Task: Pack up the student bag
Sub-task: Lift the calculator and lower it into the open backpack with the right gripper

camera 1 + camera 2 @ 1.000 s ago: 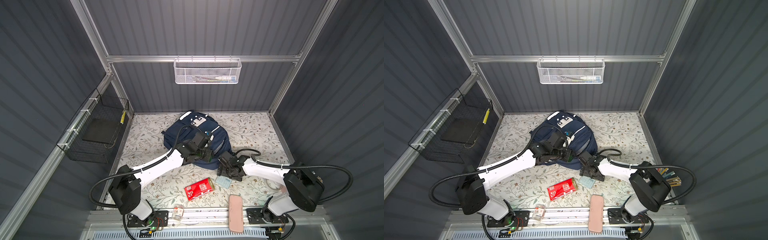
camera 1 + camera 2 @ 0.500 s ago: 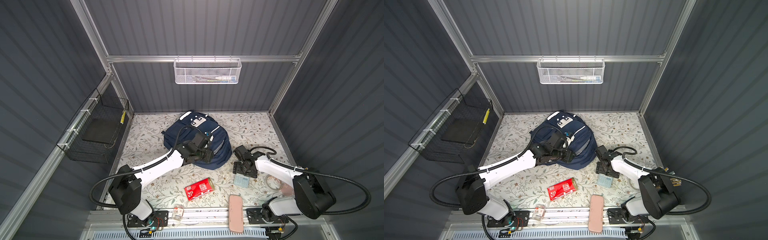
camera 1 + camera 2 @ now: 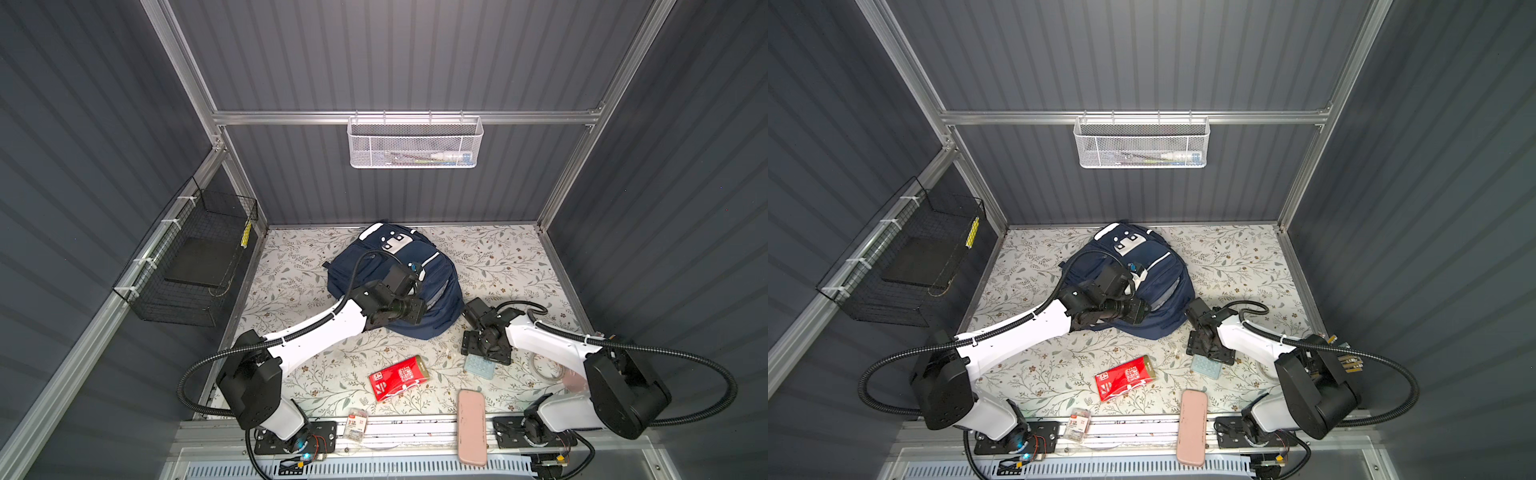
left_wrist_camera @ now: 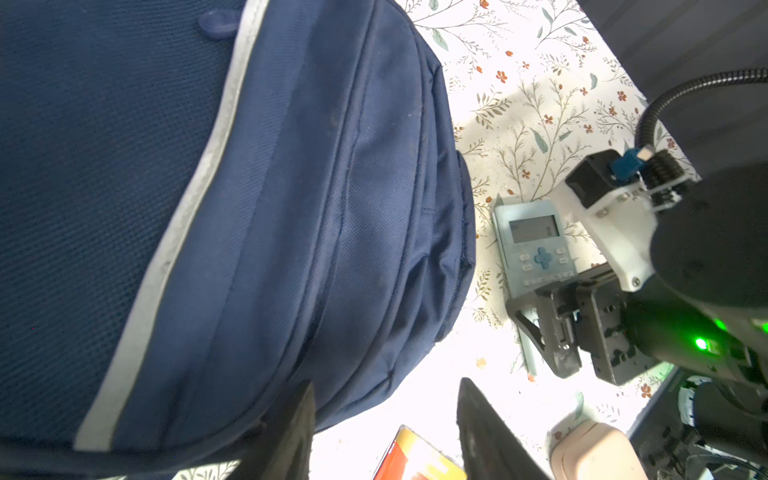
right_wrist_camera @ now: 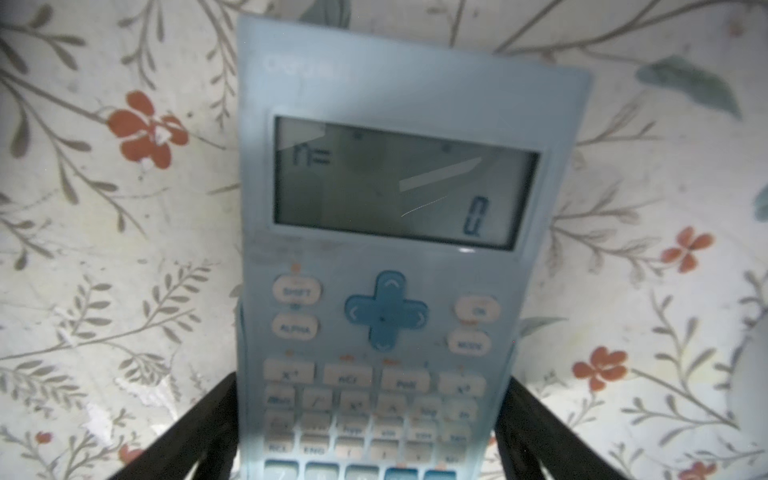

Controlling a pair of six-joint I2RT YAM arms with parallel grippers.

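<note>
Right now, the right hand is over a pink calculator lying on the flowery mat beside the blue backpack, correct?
Not quite: the calculator is light blue, not pink, as the right wrist view shows plainly. The rest holds: the right hand is over it, fingers on either side, and it lies on the flowery mat beside the blue backpack.

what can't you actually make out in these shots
Navy blue fabric backpack: its middle, in both top views, hidden by the left arm.
White mesh wall basket: contents too small in both top views.
Pale blue plastic calculator: bottom keys cut off, labels blurred, right wrist view.
Right end effector: grip or mere straddle unclear.
</note>
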